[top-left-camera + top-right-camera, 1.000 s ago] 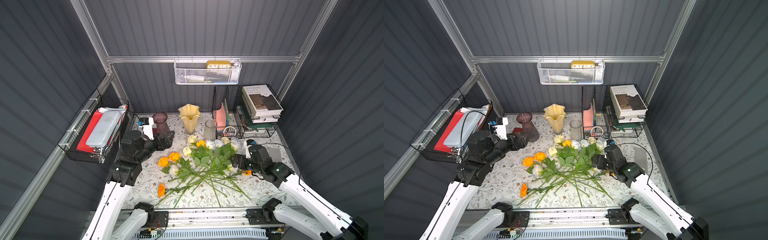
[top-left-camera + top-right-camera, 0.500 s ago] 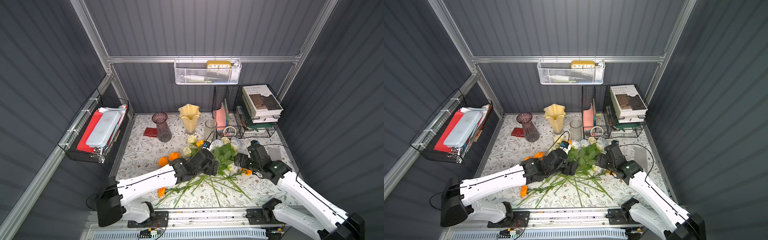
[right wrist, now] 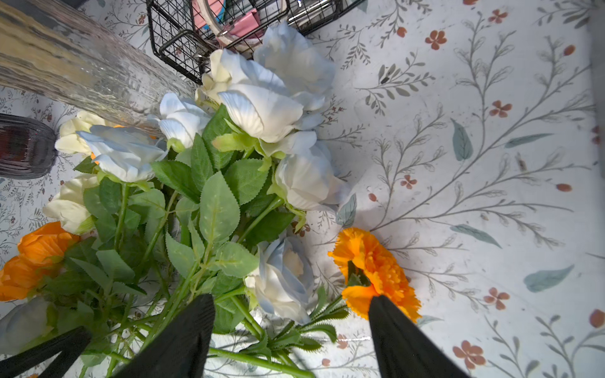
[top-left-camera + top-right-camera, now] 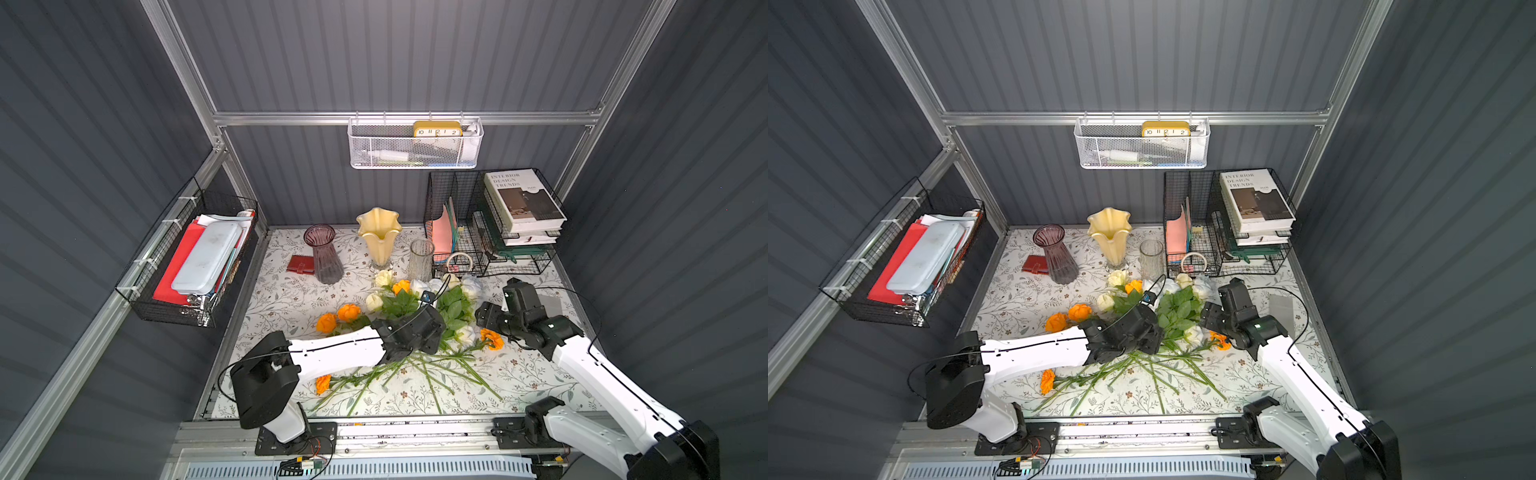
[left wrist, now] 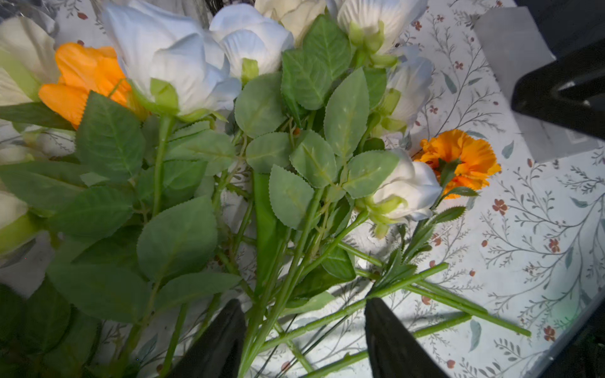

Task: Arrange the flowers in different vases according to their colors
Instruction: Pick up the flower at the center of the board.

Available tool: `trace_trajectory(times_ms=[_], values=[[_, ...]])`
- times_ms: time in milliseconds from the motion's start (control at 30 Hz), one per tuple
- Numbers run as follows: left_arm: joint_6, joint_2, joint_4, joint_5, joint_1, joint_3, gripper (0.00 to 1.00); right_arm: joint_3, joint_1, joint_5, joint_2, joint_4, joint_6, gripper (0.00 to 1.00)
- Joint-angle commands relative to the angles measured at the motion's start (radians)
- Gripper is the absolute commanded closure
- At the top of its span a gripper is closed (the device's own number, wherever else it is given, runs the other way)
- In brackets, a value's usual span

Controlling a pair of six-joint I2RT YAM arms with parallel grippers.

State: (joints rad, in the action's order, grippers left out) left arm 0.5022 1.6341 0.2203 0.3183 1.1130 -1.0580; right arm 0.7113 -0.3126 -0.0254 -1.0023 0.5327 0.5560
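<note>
My left end effector [image 5: 302,301] is down over the heap of flowers [image 4: 455,305]. Its fingers are spread, with a bundle of green stems [image 5: 278,294] running up between them — neither finger presses on a stem in the left wrist view. Beyond the fingers lie rose leaves, a white rose [image 5: 406,189] and, just beside it, a ruffled orange marigold [image 5: 465,160].

My right end effector [image 3: 289,299] meets the same heap from the other side, also spread wide. In the right wrist view that white rose sits between its fingers. The marigold shows right at the tip of one finger; whether they touch I cannot tell. Nothing is pinched.

The flowers all lie in the middle of the counter [image 4: 282,291], blooms toward the back wall and stems fanned toward the front edge. Two orange roses [image 4: 349,311] lie at the heap's left edge beside my left arm, and another marigold [image 4: 323,383] lies near the front.

The three vases stand upright in a row behind the heap:
- the purple ribbed vase [image 4: 326,257] on the left
- the cream-yellow vase [image 4: 379,237] in the middle
- the clear glass vase [image 4: 421,259] on the right, close to the nearest blooms

A red wallet [image 4: 300,264] lies just beside the purple one.
</note>
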Motion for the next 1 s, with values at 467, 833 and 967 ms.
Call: trace_trajectory(times_ms=[467,833,967], values=[[-0.102,0.159,0.007,0.039,-0.001,-0.083,0.58,-0.065,0.042,0.049,-0.006,-0.053,-0.034,0.22],[-0.138,0.187,0.011,0.054,-0.046,-0.093,0.63,-0.084,0.046,0.053,0.011,-0.057,-0.045,0.24],[-0.159,0.193,0.001,0.037,-0.055,-0.093,0.64,-0.091,0.047,0.058,0.011,-0.064,-0.044,0.23]])
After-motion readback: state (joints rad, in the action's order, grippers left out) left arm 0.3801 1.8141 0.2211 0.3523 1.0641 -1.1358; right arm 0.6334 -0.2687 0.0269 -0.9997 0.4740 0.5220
